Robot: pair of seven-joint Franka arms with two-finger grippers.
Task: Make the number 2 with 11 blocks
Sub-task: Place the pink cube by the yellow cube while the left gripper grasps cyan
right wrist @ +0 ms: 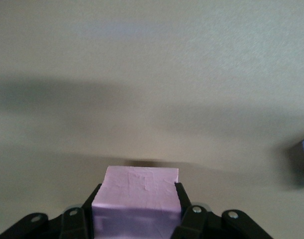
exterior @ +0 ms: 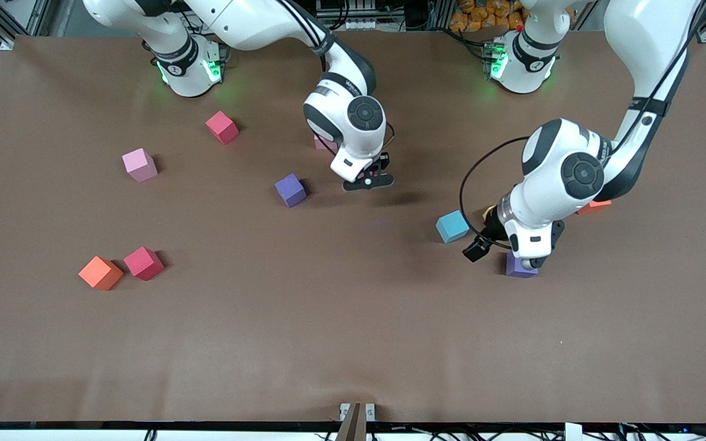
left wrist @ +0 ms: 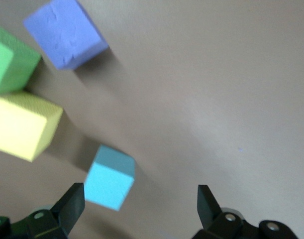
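My right gripper is shut on a pale pink block, low over the middle of the table; in the front view the hand hides it. A purple block lies on the table beside that hand. My left gripper hangs open and empty toward the left arm's end. A light blue block sits just off one fingertip. Yellow, green and purple blocks lie past it. The blocks lie scattered; no number 2 shows.
Toward the right arm's end lie a red block, a pink one, an orange one and a red one. An orange block peeks out under the left arm. A pink patch shows beside the right wrist.
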